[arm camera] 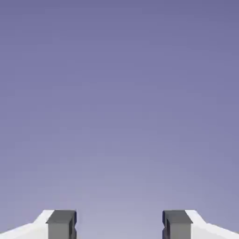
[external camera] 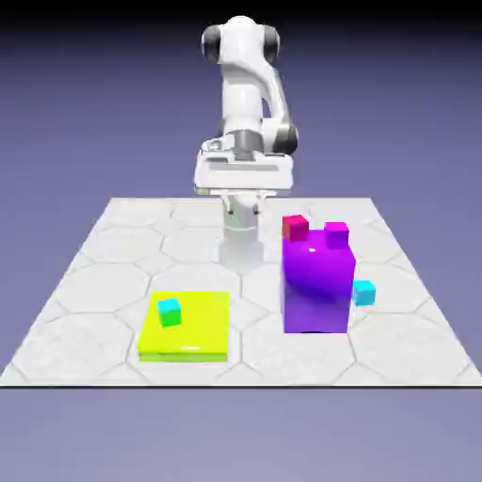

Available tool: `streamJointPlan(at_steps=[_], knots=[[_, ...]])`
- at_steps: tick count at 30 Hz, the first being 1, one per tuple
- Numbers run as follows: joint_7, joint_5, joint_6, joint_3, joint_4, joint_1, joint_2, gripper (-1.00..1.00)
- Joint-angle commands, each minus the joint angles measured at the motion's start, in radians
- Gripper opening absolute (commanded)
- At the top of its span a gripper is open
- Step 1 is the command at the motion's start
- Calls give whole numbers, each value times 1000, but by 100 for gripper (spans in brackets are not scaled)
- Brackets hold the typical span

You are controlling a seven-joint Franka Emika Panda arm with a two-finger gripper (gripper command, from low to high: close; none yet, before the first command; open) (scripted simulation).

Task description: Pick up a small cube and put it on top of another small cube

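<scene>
The small cube [external camera: 363, 293], tiny and cyan all round, lies on the table against the right side of the tall purple block [external camera: 318, 287]. A small magenta cube [external camera: 336, 233] sits on top of that block. A small red cube [external camera: 296, 226] shows at the block's back left top corner. My gripper [external camera: 243, 179] hangs high at the table's far side, well away from all the cubes. In the hand view the gripper [arm camera: 119, 226] is open. Its grey fingertips [arm camera: 61, 224] stand wide apart with only the backdrop between them.
A flat yellow slab [external camera: 202, 329] lies on the exterior view's left. A cube with a cyan top and green sides [external camera: 169, 312] sits on it. The table [external camera: 94, 282] is tiled in pale hexagons.
</scene>
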Motion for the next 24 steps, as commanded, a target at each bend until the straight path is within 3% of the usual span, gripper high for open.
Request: streamJointPlan(at_steps=[1, 24], knots=[[-1, -5, -35, 15, 18, 36, -6, 0], [-250, -334, -714, 169, 380, 870, 783, 0]])
